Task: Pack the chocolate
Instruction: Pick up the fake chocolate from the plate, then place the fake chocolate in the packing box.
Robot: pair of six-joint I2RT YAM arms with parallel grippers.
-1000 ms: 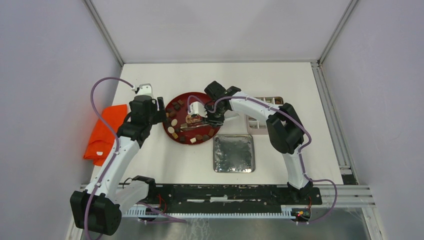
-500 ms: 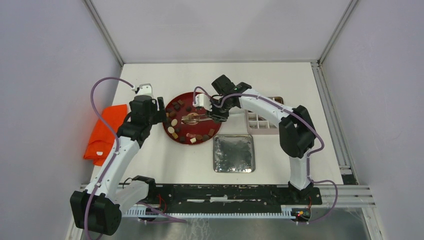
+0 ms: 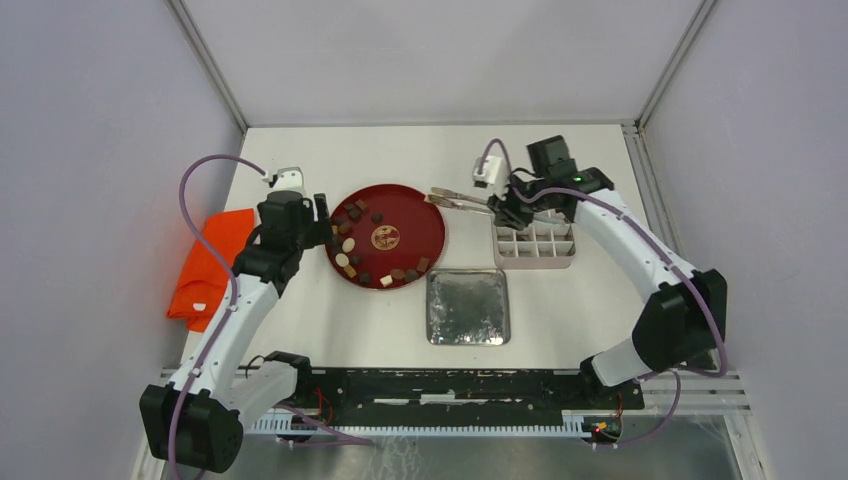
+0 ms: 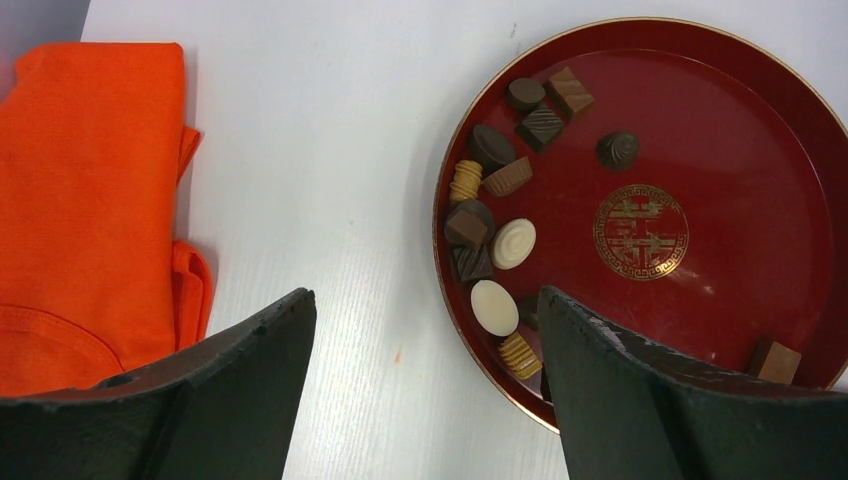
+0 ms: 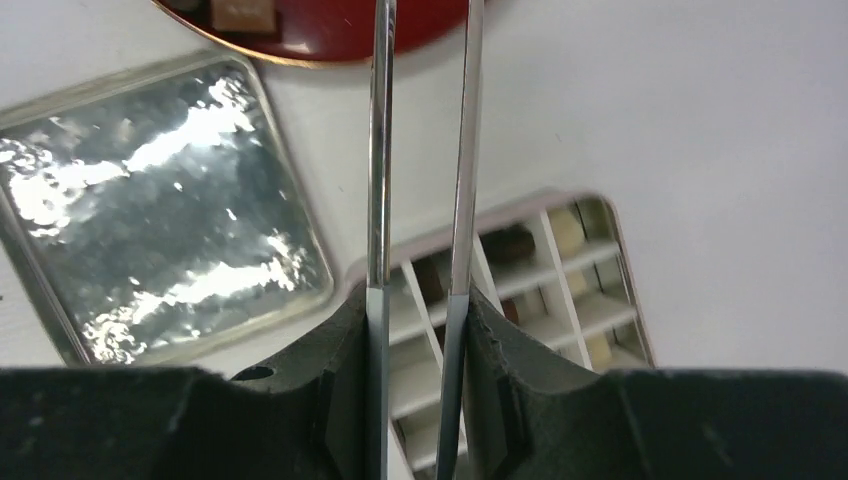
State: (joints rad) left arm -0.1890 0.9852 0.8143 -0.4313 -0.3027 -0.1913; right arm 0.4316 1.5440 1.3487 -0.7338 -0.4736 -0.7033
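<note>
Gap of the left gripper [image 4: 422, 300]: jaws stood wide; bare table [image 4: 330, 120] and the near rim of the red plate [image 4: 760, 130] lay under the gap.
Left of that gripper: an orange cloth [image 4: 90, 200] lay flat, with a bare strip of table between it and the plate.
Ahead of it: chocolate pieces [image 4: 513, 243] crowded the plate's left side; the plate's middle lay bare.
Right gripper [image 5: 417, 300]: clamped on tongs [image 5: 379, 150], which jutted far ahead and reached the plate's rim.
Under that gripper: a grid box [image 5: 580, 258] with upright dividers, some cells filled.
Beside the tongs: a shiny flat tray [image 5: 170, 200], near both box and plate.
</note>
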